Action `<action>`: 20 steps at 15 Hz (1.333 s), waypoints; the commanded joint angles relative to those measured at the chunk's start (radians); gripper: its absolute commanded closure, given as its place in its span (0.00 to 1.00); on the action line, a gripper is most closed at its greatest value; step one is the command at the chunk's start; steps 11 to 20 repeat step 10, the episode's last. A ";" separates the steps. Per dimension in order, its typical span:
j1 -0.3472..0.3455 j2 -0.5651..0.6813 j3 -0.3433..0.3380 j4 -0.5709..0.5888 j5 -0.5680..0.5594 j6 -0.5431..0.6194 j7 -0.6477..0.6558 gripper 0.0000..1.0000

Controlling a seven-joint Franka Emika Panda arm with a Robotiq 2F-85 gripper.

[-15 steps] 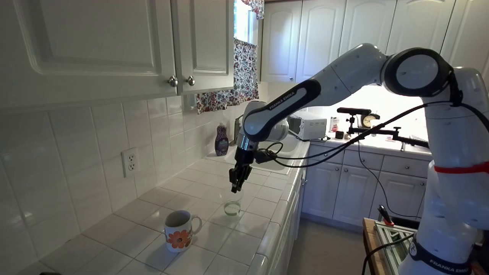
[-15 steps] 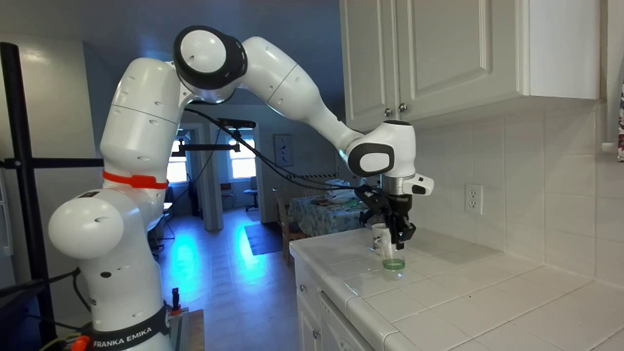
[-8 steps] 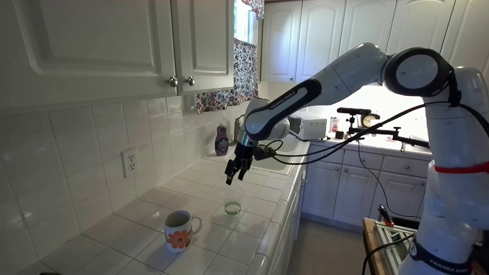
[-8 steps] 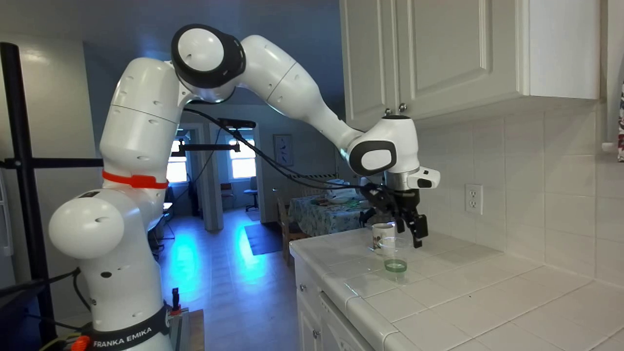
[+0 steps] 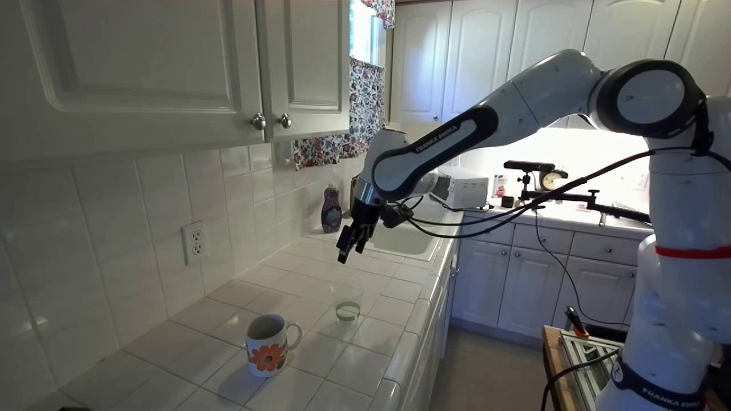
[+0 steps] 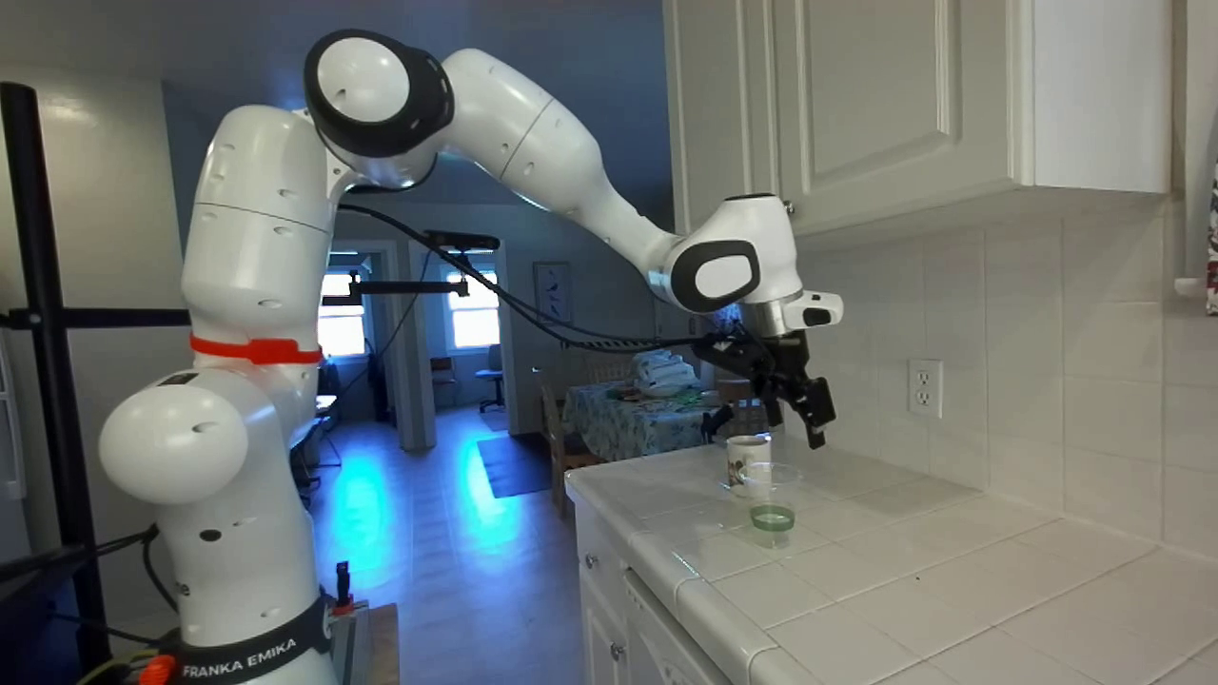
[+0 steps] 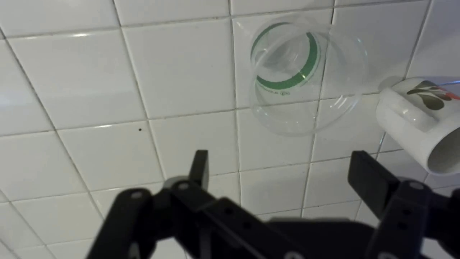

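Note:
A clear plastic cup [image 7: 285, 84] with a green band near its base stands upright on the tiled counter. Both exterior views show the cup [image 5: 347, 311] [image 6: 772, 518] below my gripper [image 5: 351, 256] [image 6: 796, 434], which hangs in the air apart from it. In the wrist view the gripper [image 7: 280, 158] is open, its fingers wide apart with only tile seen between them. A white mug [image 7: 409, 118] with a flower print lies to the cup's right there. In an exterior view the mug [image 5: 266, 357] stands upright, orange flower outward.
Behind the counter [image 5: 302, 388] runs a tiled wall with an outlet [image 5: 195, 242], with upper cabinets [image 5: 171, 74] above. Further along are a dark bottle [image 5: 331, 211], the sink [image 5: 402, 240] and a white microwave [image 5: 465, 188]. Black cables [image 6: 571, 333] hang along the arm.
The fingers, close together at the cup's rim a second ago, have spread apart. The gripper has risen clear of the cup, which stays on the counter. The mug has not moved.

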 commanded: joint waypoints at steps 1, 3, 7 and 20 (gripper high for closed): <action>0.025 -0.065 -0.016 -0.044 -0.056 -0.036 0.022 0.00; 0.030 -0.080 -0.016 -0.046 -0.077 -0.056 0.015 0.00; 0.041 -0.104 -0.014 -0.060 -0.109 -0.066 0.018 0.00; 0.039 -0.074 -0.011 -0.025 -0.086 -0.065 0.001 0.00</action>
